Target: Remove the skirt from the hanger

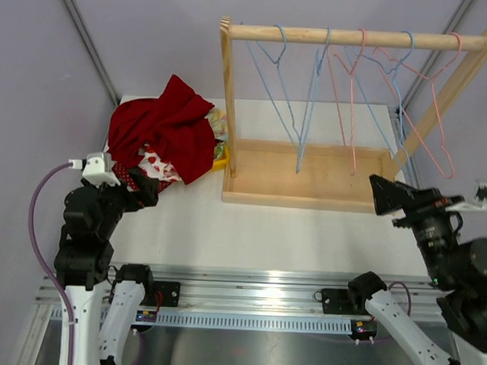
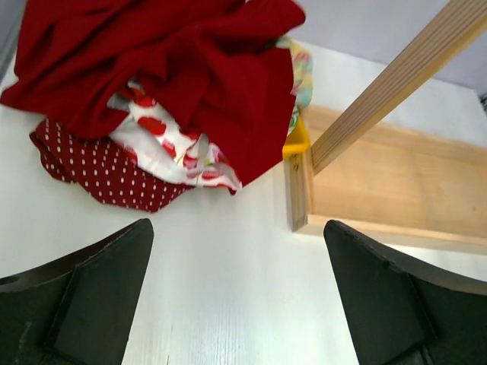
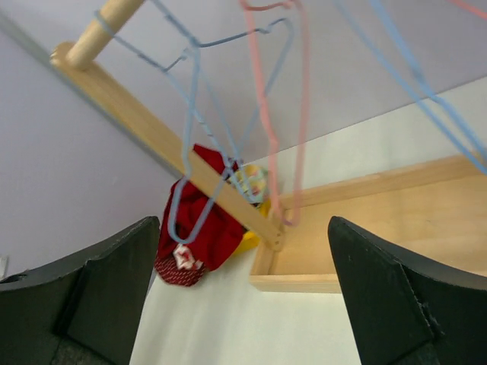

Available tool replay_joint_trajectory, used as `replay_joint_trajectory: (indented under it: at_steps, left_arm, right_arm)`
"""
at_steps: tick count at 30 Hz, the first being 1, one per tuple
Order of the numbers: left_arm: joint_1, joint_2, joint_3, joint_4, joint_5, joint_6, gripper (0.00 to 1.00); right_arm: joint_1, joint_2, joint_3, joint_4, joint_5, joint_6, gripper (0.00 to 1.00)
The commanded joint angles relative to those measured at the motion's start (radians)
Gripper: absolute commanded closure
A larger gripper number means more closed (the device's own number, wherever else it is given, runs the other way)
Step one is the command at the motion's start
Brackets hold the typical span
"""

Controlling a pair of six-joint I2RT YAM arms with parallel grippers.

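A red skirt lies crumpled on top of a heap of clothes at the table's back left, off any hanger; it also shows in the left wrist view and small in the right wrist view. Several bare wire hangers, blue and pink, hang from the wooden rail. My left gripper stands open just in front of the heap, with nothing between its fingers. At the rack's right end my right gripper is open and empty too, pointing at the rack.
The wooden rack has a tray base and slanted posts at the back centre and right. Under the skirt lie a white cloth with red prints, a dark red dotted cloth and a yellow piece.
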Motion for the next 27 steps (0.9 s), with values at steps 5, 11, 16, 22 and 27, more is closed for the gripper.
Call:
replay_joint_trajectory:
  at_steps: [5,11,16,22,27]
  left_arm:
    - [-0.013,-0.086,-0.116,0.026,0.043,-0.019,0.01]
    - [-0.017,-0.123,-0.115,0.023,0.004,-0.018,0.01]
    - [-0.017,-0.14,-0.115,0.011,-0.079,-0.029,0.01]
    - [-0.046,-0.126,-0.121,0.014,-0.099,-0.033,0.01]
    - [-0.052,-0.121,-0.124,0.01,-0.116,-0.039,0.01]
  right_arm:
    - [-0.003,-0.392,-0.312,-0.098,0.419,0.045,0.01]
    - [-0.005,-0.433,-0.348,-0.153,0.408,-0.02,0.01]
    - [-0.003,-0.419,-0.357,-0.144,0.395,-0.02,0.01]
    - [-0.003,-0.374,-0.361,-0.138,0.367,-0.038,0.01]
    - [-0.003,-0.322,-0.355,-0.138,0.344,-0.043,0.01]
